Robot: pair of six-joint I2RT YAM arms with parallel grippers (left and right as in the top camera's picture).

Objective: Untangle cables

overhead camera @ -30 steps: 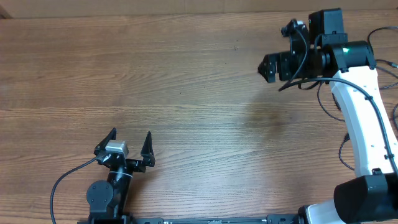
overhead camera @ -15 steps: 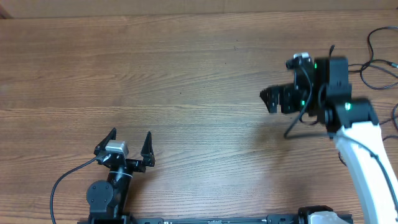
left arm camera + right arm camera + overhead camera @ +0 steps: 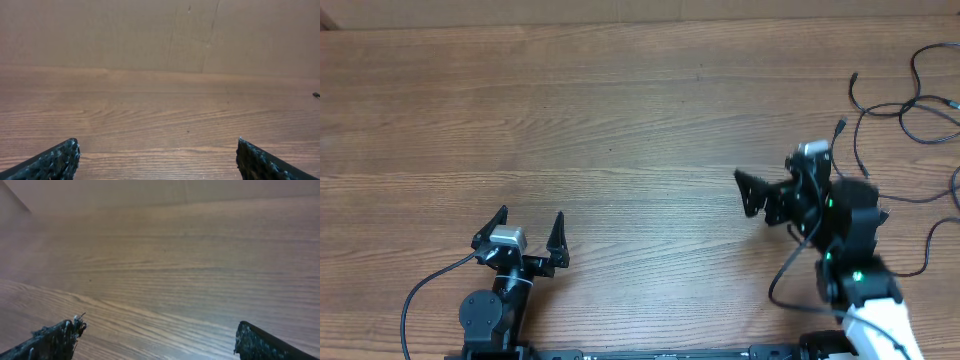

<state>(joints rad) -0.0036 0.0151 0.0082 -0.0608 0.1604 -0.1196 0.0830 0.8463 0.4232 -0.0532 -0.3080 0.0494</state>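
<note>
Several thin black cables (image 3: 910, 105) lie in loose loops at the table's far right edge in the overhead view, with small plugs at their ends. My right gripper (image 3: 744, 193) is open and empty, left of the cables and apart from them; the right wrist view (image 3: 157, 340) shows only bare wood between its fingers. My left gripper (image 3: 530, 228) is open and empty at the near left, far from the cables. In the left wrist view (image 3: 157, 157) it faces bare wood, with a small dark plug tip (image 3: 316, 94) at the right edge.
The wooden table (image 3: 580, 120) fills the view. A brown cardboard wall (image 3: 150, 30) stands along its far edge. The left arm's own thick black wire (image 3: 420, 290) curves near its base at the front left.
My right arm has pulled back toward the front of the table, moving from the far right to mid-right. This uncovered the cables at the far right. The left arm has not moved.
</note>
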